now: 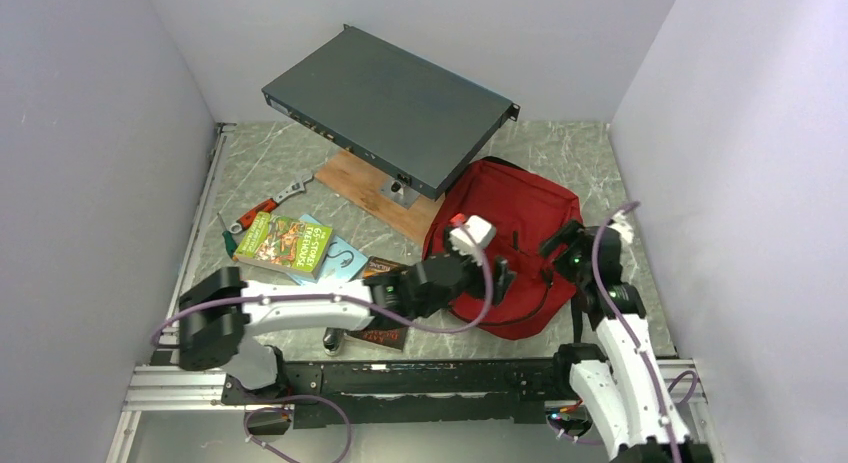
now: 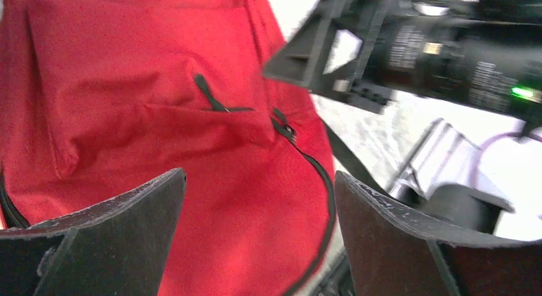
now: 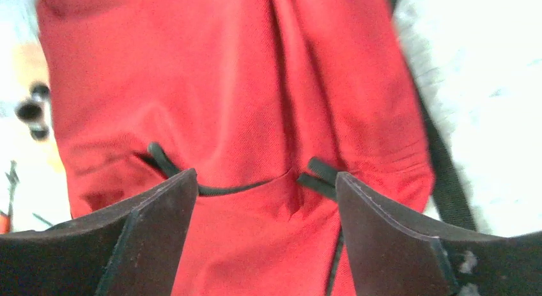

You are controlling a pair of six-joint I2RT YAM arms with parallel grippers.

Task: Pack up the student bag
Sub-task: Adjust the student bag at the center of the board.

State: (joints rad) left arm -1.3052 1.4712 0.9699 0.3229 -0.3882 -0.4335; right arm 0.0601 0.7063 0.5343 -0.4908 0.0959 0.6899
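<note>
1. Far left, books (image 1: 285,245) lie loose, unpacked.
2. Centre-right, student bag (image 1: 520,218) lies flat; left gripper (image 2: 259,181) wide, empty, over it.
3. Beside it, right gripper (image 3: 265,181) wide, empty; grippers crowd close, risking collision, or pinching fabric and missing zipper (image 2: 286,131).

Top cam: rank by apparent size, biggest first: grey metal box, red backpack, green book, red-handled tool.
1. grey metal box. It looks propped up toward the camera, so its lead over the next is unsure.
2. red backpack, partly covered in this view
3. green book
4. red-handled tool
</note>
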